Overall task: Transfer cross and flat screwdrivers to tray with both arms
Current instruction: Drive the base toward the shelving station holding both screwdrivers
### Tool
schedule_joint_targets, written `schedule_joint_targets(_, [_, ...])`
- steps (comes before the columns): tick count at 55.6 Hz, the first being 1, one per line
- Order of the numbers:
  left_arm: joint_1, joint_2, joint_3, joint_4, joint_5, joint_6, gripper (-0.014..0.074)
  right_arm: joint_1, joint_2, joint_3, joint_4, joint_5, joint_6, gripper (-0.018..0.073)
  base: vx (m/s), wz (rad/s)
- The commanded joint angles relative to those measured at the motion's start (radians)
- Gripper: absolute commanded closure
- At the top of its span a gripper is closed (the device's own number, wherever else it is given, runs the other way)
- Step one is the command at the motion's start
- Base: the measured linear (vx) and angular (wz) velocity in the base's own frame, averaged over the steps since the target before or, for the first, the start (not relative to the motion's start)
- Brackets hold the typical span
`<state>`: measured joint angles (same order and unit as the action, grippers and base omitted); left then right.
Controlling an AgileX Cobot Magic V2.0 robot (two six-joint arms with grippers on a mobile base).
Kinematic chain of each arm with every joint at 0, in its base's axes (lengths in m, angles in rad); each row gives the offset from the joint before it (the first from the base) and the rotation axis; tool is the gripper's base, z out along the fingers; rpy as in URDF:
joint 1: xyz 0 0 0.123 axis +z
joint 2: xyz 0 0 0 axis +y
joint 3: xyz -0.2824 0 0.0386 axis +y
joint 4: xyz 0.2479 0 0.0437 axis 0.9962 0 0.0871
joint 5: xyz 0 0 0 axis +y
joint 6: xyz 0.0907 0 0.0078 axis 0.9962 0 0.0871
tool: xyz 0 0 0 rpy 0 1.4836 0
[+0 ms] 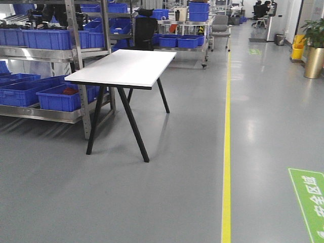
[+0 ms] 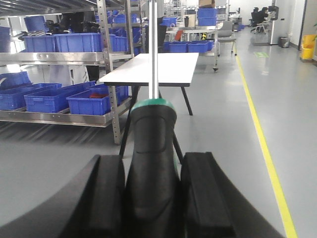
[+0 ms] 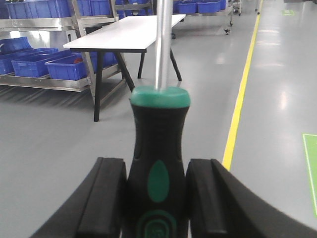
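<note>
Between the pads of the left gripper (image 2: 151, 174) a screwdriver (image 2: 153, 136) sits clamped by its black, green-collared handle, shaft pointing forward. The right gripper (image 3: 157, 186) pinches a second screwdriver (image 3: 159, 131) the same way; both tips seem cropped off.

Table (image 1: 126, 66): white rectangular top on black splayed legs (image 1: 134, 124), standing on the floor.
Floor (image 1: 167, 192): smooth grey. We note a yellow line (image 1: 227, 152) running along it to the right of the table, and a green sign (image 1: 309, 197) painted further right.
Rack (image 1: 45, 53): steel, just beside the table's left edge. We record blue bins (image 1: 61, 98) in rows on its lower and upper shelves.
</note>
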<state>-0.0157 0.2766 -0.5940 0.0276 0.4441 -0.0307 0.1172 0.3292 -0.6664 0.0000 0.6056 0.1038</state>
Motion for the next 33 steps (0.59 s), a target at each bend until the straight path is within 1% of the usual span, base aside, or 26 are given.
schedule_joint_targets(1, [-0.005,0.009,-0.029,-0.008,-0.103,0.000,0.0594,-0.005,0.018,-0.028,-0.010,-0.094,-0.003,0.0567,0.47,0.14])
schedule_joint_targets(20, [-0.005,0.009,-0.029,-0.008,-0.103,0.000,0.0594,-0.005,0.018,-0.028,-0.010,-0.094,-0.003,0.0567,0.49,0.16])
schedule_joint_targets(33, [-0.005,0.009,-0.029,-0.008,-0.103,0.000,0.0594,-0.005,0.018,-0.028,-0.010,-0.094,-0.003,0.0567,0.50,0.30])
